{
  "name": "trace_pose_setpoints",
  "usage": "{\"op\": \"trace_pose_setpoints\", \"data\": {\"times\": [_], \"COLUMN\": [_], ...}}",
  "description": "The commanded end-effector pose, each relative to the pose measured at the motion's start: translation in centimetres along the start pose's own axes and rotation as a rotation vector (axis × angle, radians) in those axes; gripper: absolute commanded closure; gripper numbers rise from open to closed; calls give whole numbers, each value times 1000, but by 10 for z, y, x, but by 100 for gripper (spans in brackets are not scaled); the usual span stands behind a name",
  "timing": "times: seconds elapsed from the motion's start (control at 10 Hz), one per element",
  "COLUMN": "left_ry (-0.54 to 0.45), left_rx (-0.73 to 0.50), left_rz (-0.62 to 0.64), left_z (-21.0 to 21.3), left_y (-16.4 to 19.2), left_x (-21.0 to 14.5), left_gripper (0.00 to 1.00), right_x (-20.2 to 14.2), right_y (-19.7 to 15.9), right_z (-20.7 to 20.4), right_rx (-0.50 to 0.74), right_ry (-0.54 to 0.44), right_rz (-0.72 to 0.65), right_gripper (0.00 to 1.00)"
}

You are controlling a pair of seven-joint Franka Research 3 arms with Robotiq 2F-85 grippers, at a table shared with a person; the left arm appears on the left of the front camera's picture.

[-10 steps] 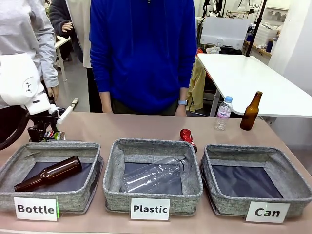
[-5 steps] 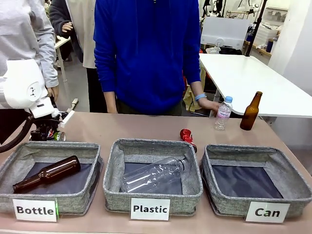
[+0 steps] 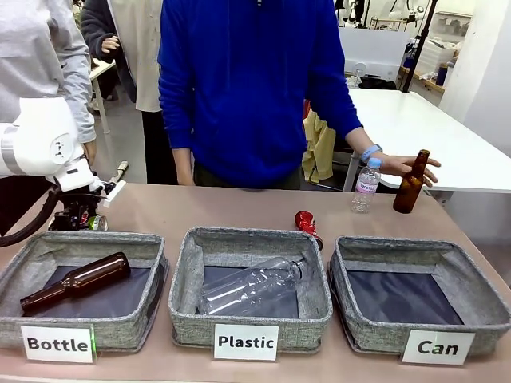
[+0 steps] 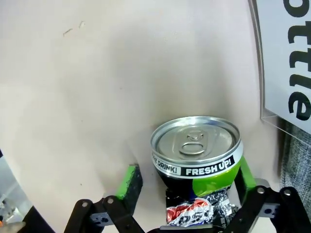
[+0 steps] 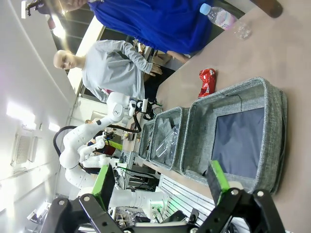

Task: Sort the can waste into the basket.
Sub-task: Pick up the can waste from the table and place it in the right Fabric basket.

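On the tan table [image 3: 239, 211], the silver-dark can [image 4: 197, 145] lies on its side between the left gripper's [image 4: 187, 179] partly open jaws, one pad touching, the other just clear, well apart from the Can basket [image 3: 471, 275], which is nearer the wide, empty right gripper [image 5: 160, 182].

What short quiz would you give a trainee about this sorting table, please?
1. True or false: the left arm's jaws stand either side of the silver-dark can.
2. The red can lies: A inside a basket; B on the table, behind the baskets; C in a person's hand.
3. What does the label read on the basket that holds the lying brown bottle?
Key: 1 true; 2 B; 3 Bottle.
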State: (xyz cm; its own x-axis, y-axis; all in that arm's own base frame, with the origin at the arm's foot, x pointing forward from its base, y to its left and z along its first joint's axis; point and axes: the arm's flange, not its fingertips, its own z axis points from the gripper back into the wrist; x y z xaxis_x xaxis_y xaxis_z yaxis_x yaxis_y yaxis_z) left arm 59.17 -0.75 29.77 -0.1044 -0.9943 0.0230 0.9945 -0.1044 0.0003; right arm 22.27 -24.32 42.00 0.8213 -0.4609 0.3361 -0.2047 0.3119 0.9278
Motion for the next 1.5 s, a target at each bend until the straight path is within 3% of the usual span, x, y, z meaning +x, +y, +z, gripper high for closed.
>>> {"op": "trace_pose_setpoints", "data": {"times": [0.0,0.1,0.3,0.4,0.6,0.7,1.0,1.2,1.3,1.4], "left_ry": [20,25,30,26,21,-2,-163,-324,-397,-439], "left_rx": [-11,-10,-9,-8,-1,34,277,408,379,314], "left_rz": [19,21,17,19,32,40,42,65,131,97], "left_z": [0,1,2,2,4,13,80,150,178,197], "left_y": [1,2,2,2,1,1,-16,-57,-83,-116], "left_x": [-1,-1,-2,-3,-5,-8,-15,-31,-43,-54], "left_gripper": [60,100,100,85,100,100,100,100,100,100], "right_x": [3,3,3,3,3,3,3,3,3,3], "right_y": [1,1,1,1,1,1,1,1,1,1], "right_z": [0,0,0,0,0,0,0,0,0,0], "right_rx": [19,19,19,19,19,19,19,19,19,19], "right_ry": [-17,-17,-17,-17,-17,-17,-17,-17,-17,-17], "right_rz": [27,27,27,27,27,27,27,27,27,27], "right_gripper": [0,0,0,0,0,0,0,0,0,0]}}
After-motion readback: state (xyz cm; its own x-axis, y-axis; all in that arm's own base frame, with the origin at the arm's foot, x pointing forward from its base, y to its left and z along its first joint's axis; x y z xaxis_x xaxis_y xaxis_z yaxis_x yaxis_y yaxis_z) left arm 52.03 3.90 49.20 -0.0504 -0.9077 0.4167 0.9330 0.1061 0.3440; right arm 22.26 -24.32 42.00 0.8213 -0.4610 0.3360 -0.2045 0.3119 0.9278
